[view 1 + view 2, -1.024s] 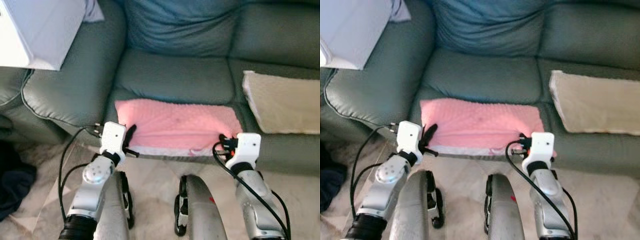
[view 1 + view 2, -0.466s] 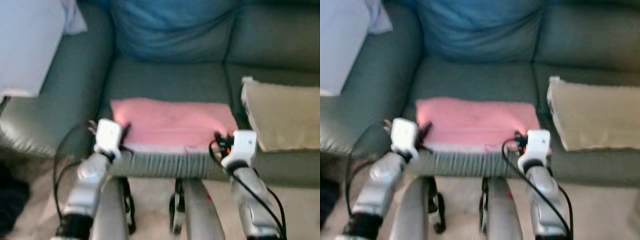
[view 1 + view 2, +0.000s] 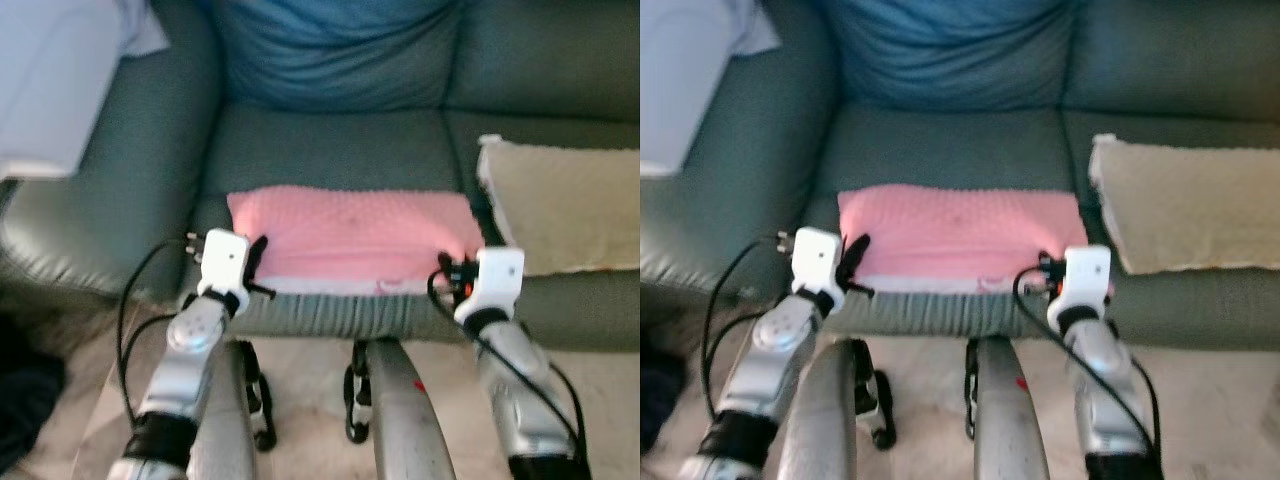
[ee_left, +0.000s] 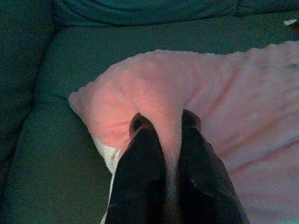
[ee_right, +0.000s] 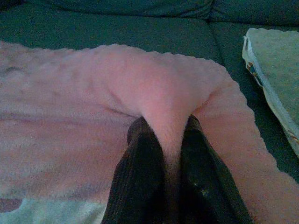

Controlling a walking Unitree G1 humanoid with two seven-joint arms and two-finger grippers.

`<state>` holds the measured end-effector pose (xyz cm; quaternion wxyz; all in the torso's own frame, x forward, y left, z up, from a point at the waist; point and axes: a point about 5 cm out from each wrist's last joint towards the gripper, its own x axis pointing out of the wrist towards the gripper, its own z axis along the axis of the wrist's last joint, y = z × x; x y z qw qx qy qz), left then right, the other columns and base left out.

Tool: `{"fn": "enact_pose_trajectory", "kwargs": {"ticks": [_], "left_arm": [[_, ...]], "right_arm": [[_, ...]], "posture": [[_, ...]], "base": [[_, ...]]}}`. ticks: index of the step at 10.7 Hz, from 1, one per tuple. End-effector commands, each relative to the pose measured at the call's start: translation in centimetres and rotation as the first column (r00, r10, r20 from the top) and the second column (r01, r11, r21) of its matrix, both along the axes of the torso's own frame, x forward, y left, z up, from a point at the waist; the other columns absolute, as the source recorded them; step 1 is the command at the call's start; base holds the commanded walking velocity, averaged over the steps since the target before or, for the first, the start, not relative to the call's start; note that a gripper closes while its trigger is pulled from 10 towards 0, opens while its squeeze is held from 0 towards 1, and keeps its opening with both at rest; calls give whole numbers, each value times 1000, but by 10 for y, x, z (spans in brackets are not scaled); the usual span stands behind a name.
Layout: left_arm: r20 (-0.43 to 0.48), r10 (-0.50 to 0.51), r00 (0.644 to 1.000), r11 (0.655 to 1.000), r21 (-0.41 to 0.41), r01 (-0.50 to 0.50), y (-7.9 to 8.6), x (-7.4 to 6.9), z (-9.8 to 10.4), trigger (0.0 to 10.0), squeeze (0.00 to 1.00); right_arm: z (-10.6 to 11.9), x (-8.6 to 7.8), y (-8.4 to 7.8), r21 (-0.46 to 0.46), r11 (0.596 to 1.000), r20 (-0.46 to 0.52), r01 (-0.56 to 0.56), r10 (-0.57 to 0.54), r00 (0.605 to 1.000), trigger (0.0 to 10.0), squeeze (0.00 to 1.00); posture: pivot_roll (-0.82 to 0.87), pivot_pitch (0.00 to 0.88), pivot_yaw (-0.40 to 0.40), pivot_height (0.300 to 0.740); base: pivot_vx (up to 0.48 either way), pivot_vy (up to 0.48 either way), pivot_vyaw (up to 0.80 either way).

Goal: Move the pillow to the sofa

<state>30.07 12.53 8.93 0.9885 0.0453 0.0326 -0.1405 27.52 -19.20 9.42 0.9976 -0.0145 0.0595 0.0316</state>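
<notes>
A flat pink fuzzy pillow (image 3: 350, 232) lies on the seat cushion of the grey-green leather sofa (image 3: 330, 150), at its front edge. The left gripper (image 4: 163, 122) pinches a fold at the pillow's left corner, and the right gripper (image 5: 164, 125) pinches its right corner. A beige pillow (image 3: 560, 205) lies just beside it.

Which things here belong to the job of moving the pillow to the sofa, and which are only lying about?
Belong to the job:
- pink pillow, flat on the seat
- sofa
- left gripper, pinching the pillow's corner
- right gripper, pinching the other front corner

Only lying about:
- beige pillow on the next seat
- white cloth on the sofa arm
</notes>
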Motion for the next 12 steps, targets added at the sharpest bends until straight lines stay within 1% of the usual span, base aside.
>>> {"fn": "enact_pose_trajectory", "kwargs": {"ticks": [1, 2, 3, 4, 5, 7, 8, 9, 11, 12], "left_arm": [[12, 37, 999, 999, 28, -37, 2, 9, 3, 10000, 0], [44, 85, 995, 995, 52, -87, 6, 19, 9, 10000, 0], [54, 117, 992, 991, 56, -120, 10, 29, 13, 10000, 0], [61, 178, 982, 983, 42, -180, 17, 42, 20, 10000, 0], [66, 235, 970, 971, 33, -238, 23, 51, 26, 10000, 0], [81, 297, 951, 953, 37, -301, 32, 58, 30, 10000, 0], [76, 315, 946, 947, 40, -318, 34, 62, 30, 10000, 0], [75, 312, 947, 947, 50, -316, 37, 64, 30, 10000, 0], [66, 316, 947, 946, 52, -319, 42, 66, 29, 10000, 0], [33, 337, 941, 939, 55, -338, 49, 68, 25, 10000, 0]], "right_arm": [[4, 8, -13, -17, 1000, 3, 4, -4, 1000, 10000, 0], [10, 18, -15, -25, 1000, 16, -13, 13, 1000, 10000, 0], [18, 30, -18, -43, 999, 34, -23, 25, 999, 10000, 0], [32, 48, -22, -70, 997, 68, -33, 37, 997, 10000, 0], [42, 59, -21, -84, 995, 86, -58, 65, 994, 10000, 0], [47, 67, -15, -93, 990, 89, -108, 117, 989, 10000, 0], [49, 71, -12, -98, 987, 98, -129, 138, 986, 10000, 0], [49, 73, -10, -88, 988, 100, -131, 139, 985, 10000, 0], [45, 74, -5, -85, 984, 100, -156, 164, 981, 10000, 0], [37, 72, 1, -76, 982, 90, -174, 181, 979, 10000, 0]], "posture": [[-57, 363, -23, 635], [-57, 367, -28, 635], [-60, 374, -31, 635], [-55, 377, -36, 635], [-53, 378, -36, 635], [-59, 379, -35, 635], [-61, 383, -34, 635], [-63, 383, -36, 635], [-60, 384, -37, 635], [-57, 388, -38, 635]], "base": [[0, 0, 0], [0, 0, 0], [0, 0, 0], [0, 0, 0], [0, 0, 0], [0, 0, 0], [0, 0, 0], [0, 0, 0], [0, 0, 0], [0, 0, 0]]}}
